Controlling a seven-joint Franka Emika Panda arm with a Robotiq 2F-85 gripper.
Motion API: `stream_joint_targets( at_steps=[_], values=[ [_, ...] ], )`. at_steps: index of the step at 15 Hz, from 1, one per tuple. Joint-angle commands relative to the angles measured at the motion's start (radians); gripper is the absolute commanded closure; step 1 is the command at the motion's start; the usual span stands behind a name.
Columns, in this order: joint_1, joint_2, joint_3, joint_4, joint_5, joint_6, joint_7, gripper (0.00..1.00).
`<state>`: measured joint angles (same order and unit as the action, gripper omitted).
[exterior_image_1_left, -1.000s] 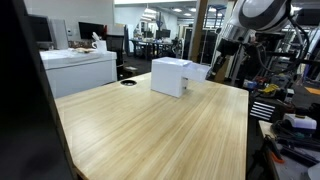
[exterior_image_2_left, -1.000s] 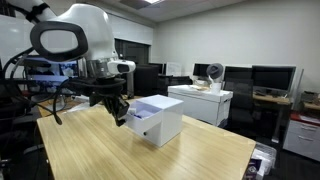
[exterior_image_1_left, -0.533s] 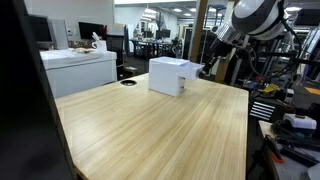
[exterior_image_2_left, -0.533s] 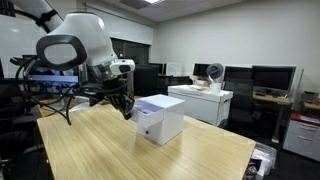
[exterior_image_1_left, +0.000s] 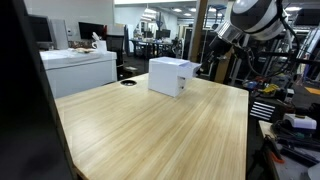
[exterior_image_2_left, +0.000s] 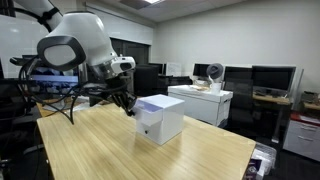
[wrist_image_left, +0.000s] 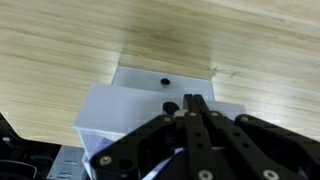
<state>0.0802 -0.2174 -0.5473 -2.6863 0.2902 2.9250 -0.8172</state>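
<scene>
The tool (wrist_image_left: 193, 100) is clamped right down, its fingers pressed together with nothing visible between them. It hangs tight against the white box (wrist_image_left: 140, 110), which sits just under and ahead of the tips in the wrist view. In both exterior views the tool (exterior_image_1_left: 204, 67) is at the front of the box's pulled-out drawer (exterior_image_1_left: 168, 76), well above the counter (exterior_image_1_left: 150, 135) and far from its edges.

A small dark knob (wrist_image_left: 165, 79) shows on the box just beyond the fingertips, with a second dark spot right at them. Whether the tips actually touch it cannot be told from here.

That closeness is where the risk lies. The box looks light and stands loose on smooth wood, so any sideways nudge from the closed fingers could slide it or twist it round rather than work on it cleanly.

A push landing high on the face might rock it onto an edge. Narrow closed tips could also skid off a knob that small and scrape down the panel.

But with the tool (exterior_image_2_left: 128, 106) this high, a small downward slip would not drive the fingers into the counter (exterior_image_2_left: 90, 150) well below them.
</scene>
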Motion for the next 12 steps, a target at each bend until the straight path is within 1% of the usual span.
stream_joint_targets(
  at_steps=[1, 5, 12],
  values=[
    [0.044, -0.004, -0.048, 0.0, 0.044, 0.061, -0.063, 0.95],
    [0.1, 0.008, -0.102, 0.011, 0.049, 0.088, -0.054, 0.95],
    [0.227, 0.022, -0.209, 0.029, 0.06, 0.116, -0.057, 0.94]
  ],
)
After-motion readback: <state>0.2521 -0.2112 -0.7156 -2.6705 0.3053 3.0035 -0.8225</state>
